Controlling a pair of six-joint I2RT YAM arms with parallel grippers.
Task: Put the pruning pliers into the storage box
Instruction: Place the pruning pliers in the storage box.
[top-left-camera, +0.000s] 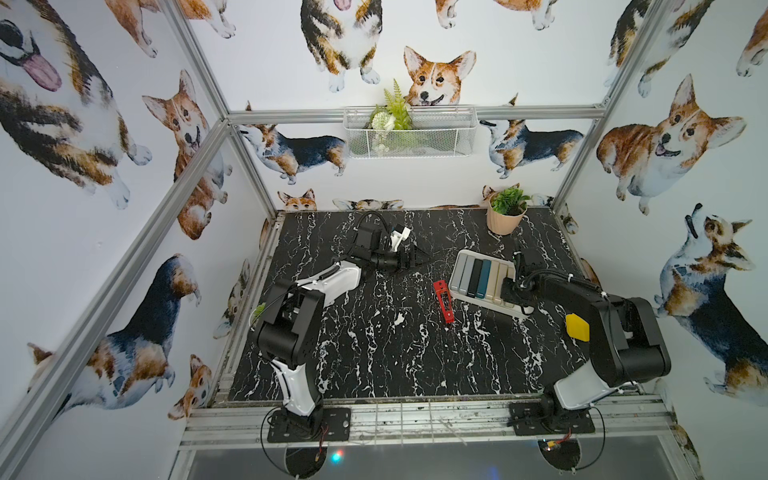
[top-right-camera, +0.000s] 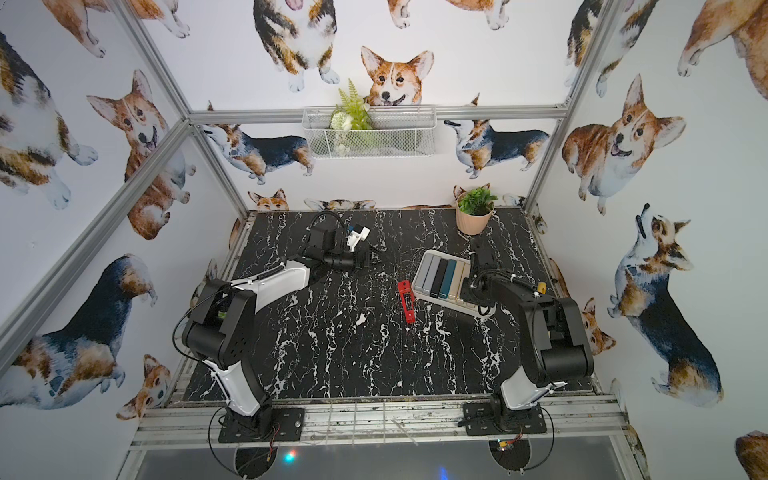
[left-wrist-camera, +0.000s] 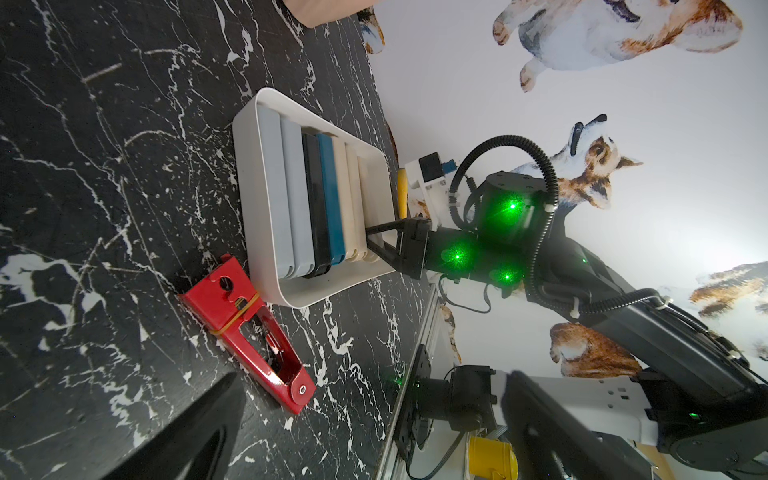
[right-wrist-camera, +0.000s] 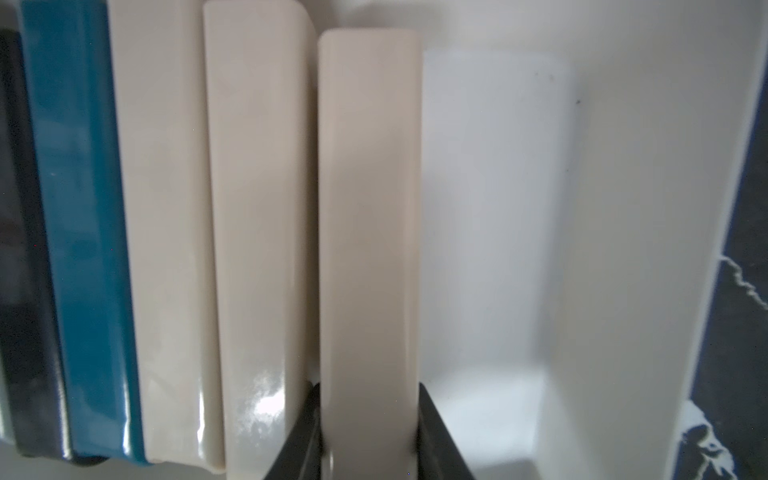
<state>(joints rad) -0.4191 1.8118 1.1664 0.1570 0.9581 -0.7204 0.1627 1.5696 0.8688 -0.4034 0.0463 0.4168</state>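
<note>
The white storage box (left-wrist-camera: 259, 232) sits right of the table's middle, its rim (top-left-camera: 486, 305) showing in a top view. Several flat cases lie side by side in it: two grey, a black, a teal (right-wrist-camera: 75, 208) and two beige. My right gripper (right-wrist-camera: 368, 419) is shut on a third beige case (right-wrist-camera: 368, 208), holding it low inside the box beside the others, with bare box floor (right-wrist-camera: 490, 208) on its free side. The red pliers (top-left-camera: 443, 302) (left-wrist-camera: 249, 332) lie on the table just left of the box. My left gripper (left-wrist-camera: 372, 386) hangs open and empty at the back left (top-left-camera: 411, 259).
A pink pot with a green plant (top-left-camera: 506, 216) stands at the back right corner. A white wire basket (top-left-camera: 409, 131) hangs on the back wall. A yellow object (top-left-camera: 577, 327) sits beside the right arm. Metal frame rails border the black marble table (top-left-camera: 374, 353).
</note>
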